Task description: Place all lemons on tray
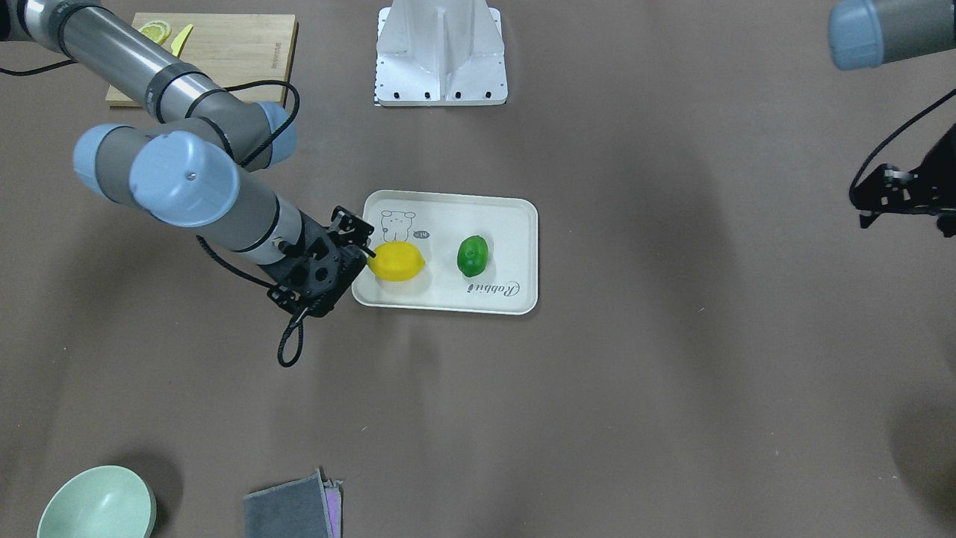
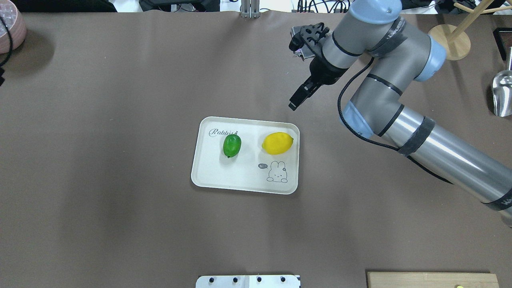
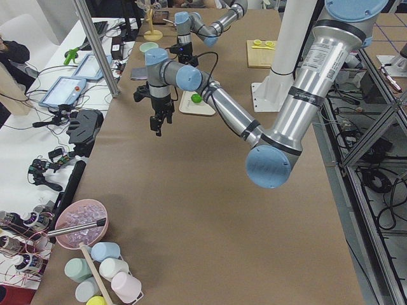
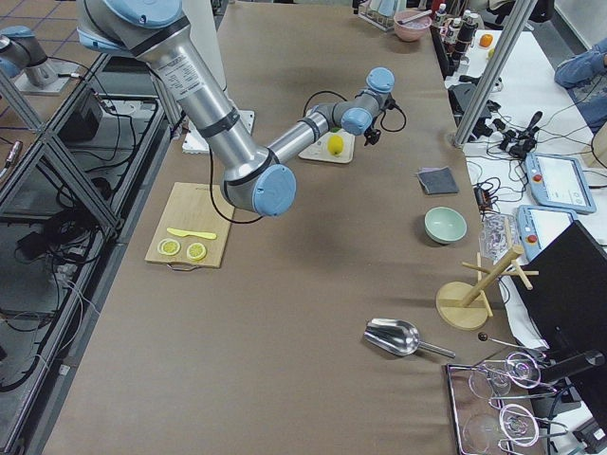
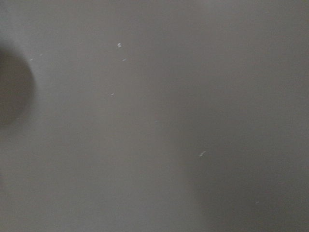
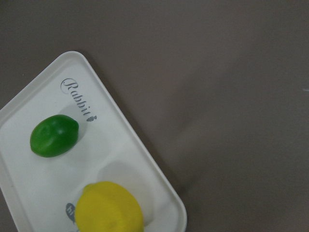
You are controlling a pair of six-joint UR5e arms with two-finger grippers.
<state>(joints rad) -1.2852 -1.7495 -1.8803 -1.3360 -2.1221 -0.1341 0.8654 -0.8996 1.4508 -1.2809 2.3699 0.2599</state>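
The off-white tray [image 2: 208, 176] with the "Rabbit" script lies in the middle of the table. The yellow lemon [image 2: 277, 143] and the green lemon [image 2: 231, 145] both rest on it, apart from each other; they also show in the right wrist view, the yellow lemon [image 6: 109, 210] and the green lemon [image 6: 54, 135]. My right gripper [image 2: 294, 105] hangs raised just beyond the tray's far right corner, empty, jaws apart. My left gripper [image 1: 874, 209] is far off at the table's left end over bare table; its jaws are not clear.
A wooden cutting board [image 1: 239, 52] with lemon slices and a yellow knife sits near the robot's right side. A green bowl [image 1: 97, 504] and a grey cloth [image 1: 291, 508] lie at the operators' edge. A metal scoop [image 2: 502, 94] and a wooden stand [image 2: 452, 40] are far right.
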